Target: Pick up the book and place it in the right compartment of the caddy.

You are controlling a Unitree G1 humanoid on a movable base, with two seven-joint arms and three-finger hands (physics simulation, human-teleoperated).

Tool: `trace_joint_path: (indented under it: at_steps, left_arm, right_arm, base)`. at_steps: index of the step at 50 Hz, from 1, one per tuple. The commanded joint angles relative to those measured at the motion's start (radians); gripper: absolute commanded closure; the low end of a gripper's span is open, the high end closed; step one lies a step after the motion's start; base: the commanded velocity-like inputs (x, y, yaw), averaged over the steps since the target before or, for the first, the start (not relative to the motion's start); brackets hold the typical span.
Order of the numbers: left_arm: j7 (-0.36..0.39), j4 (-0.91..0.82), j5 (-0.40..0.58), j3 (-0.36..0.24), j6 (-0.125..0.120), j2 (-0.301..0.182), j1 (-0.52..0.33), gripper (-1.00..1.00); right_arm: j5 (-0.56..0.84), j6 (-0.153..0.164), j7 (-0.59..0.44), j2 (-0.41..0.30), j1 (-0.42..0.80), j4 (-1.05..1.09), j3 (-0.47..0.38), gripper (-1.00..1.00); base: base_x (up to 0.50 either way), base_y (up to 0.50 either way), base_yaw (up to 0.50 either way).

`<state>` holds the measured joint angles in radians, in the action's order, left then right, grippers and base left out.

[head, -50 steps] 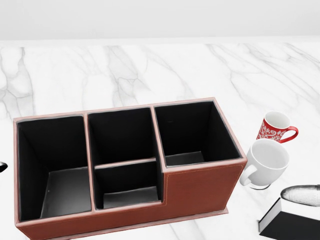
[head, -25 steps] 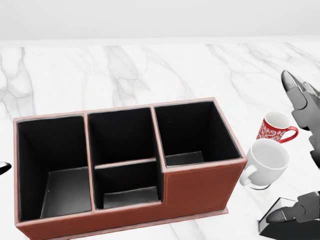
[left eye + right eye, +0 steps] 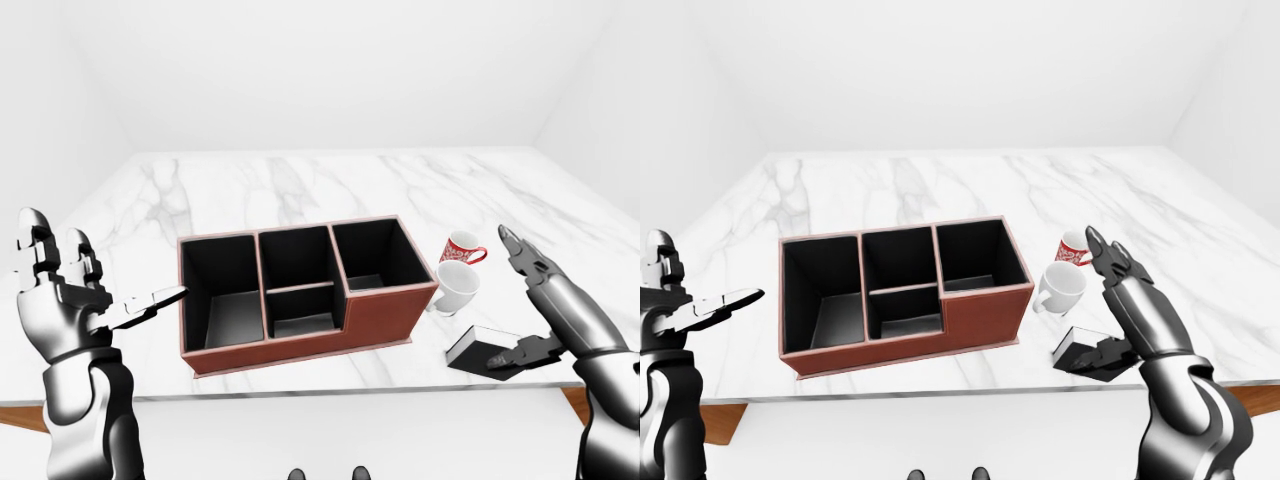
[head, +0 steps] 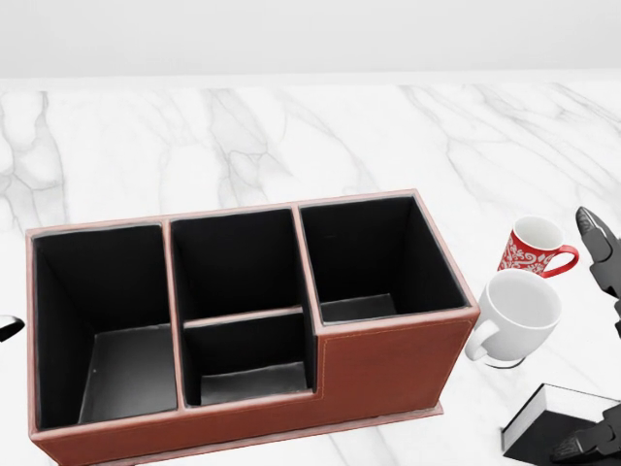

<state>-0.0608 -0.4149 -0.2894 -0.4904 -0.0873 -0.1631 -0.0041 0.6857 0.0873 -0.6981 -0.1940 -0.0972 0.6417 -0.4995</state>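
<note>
The right hand [image 3: 525, 305], silver-grey and three-fingered, stands spread wide over the book, its long fingers [image 3: 517, 247] pointing up and away while its thumb reaches down to the cover; nothing is clasped. The flat black rectangular book with a white page edge [image 3: 478, 348] lies on the white marble tabletop [image 3: 300, 185] near its near edge, towards the right corner, well apart from the reddish-brown leather caddy with black-lined compartments [image 3: 385, 315]. Between the book and the caddy's right end stand a plain white ceramic mug [image 4: 514, 313] and, just beyond it, a red mug with a white pattern [image 4: 532, 247], the two nearly touching. The left hand [image 3: 60, 290] hovers unclenched by the caddy's left end, one finger pointing at it.
</note>
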Motion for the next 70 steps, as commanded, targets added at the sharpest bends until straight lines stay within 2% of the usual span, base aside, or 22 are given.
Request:
trace_joint_path:
  at_steps: [1, 12, 26, 30, 46, 55, 70]
  left_arm:
    - [0.000, -0.008, -0.003, -0.003, 0.000, 0.002, 0.004, -1.00]
    - [0.003, -0.005, -0.003, -0.003, 0.000, 0.002, 0.004, -1.00]
    - [0.003, -0.006, -0.001, -0.001, 0.000, 0.003, 0.003, -1.00]
    - [0.003, -0.010, -0.002, 0.000, 0.000, 0.003, 0.005, -1.00]
    - [0.003, -0.009, -0.001, 0.000, 0.000, 0.004, 0.004, -1.00]
    - [0.004, -0.007, 0.000, 0.000, 0.000, 0.004, 0.005, -1.00]
    - [0.004, -0.009, 0.000, -0.001, 0.000, 0.005, 0.005, -1.00]
  right_arm:
    - [0.024, 0.000, 0.000, 0.011, -0.032, -0.062, -0.042, -1.00]
    - [0.025, 0.000, 0.000, 0.009, -0.031, -0.092, -0.050, -1.00]
    - [0.000, 0.000, 0.000, -0.036, 0.011, -0.290, 0.000, -1.00]
    - [-0.003, 0.000, 0.028, -0.049, 0.017, -0.341, 0.012, -1.00]
    - [-0.011, 0.000, 0.056, -0.075, 0.022, -0.390, 0.007, -1.00]
    - [0.037, 0.000, 0.115, -0.109, 0.026, -0.468, 0.001, -1.00]
    - [0.095, -0.004, 0.160, -0.128, 0.024, -0.528, -0.011, -1.00]
  base:
    - [0.00, 0.00, 0.00]
    - [0.00, 0.00, 0.00]
    - [0.00, 0.00, 0.00]
    - [0.00, 0.00, 0.00]
    - [0.00, 0.00, 0.00]
    - [0.00, 0.00, 0.00]
    - [0.00, 0.00, 0.00]
